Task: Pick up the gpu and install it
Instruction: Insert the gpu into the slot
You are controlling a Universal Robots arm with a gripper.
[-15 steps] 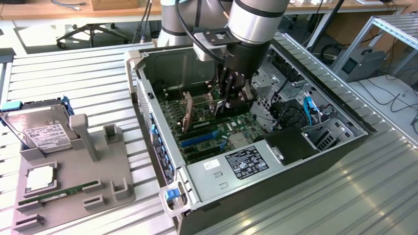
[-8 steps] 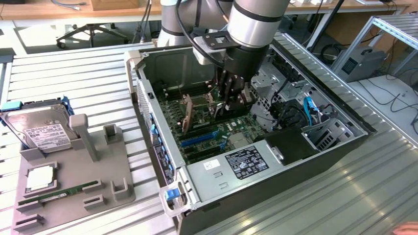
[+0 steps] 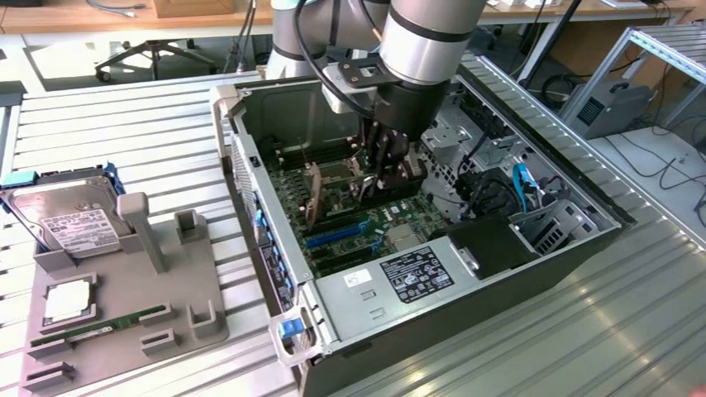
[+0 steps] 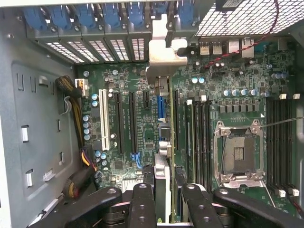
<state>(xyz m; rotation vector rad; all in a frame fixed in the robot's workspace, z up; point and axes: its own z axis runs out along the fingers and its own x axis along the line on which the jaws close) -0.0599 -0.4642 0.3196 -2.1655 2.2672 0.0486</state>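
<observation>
The gpu (image 4: pixel 164 142) is gripped edge-on by the gripper (image 4: pixel 164 199) inside the computer case (image 3: pixel 276 273), over the motherboard (image 4: pixel 237 104); seating is judged underway, demanding alignment with the slot.

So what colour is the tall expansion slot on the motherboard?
White slot, clearest in the wrist view.

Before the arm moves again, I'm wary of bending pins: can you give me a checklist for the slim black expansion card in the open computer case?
1. Gripper closed on the slim black gpu card, held edge-on: ok.
2. Pale metal bracket faces the rear slot openings: ok.
3. Card edge lined up over a slot on the green motherboard: cannot tell, the card hides it.
4. Card fully seated: cannot tell.
5. Red-and-black wire apart from the bracket: ok.
</observation>
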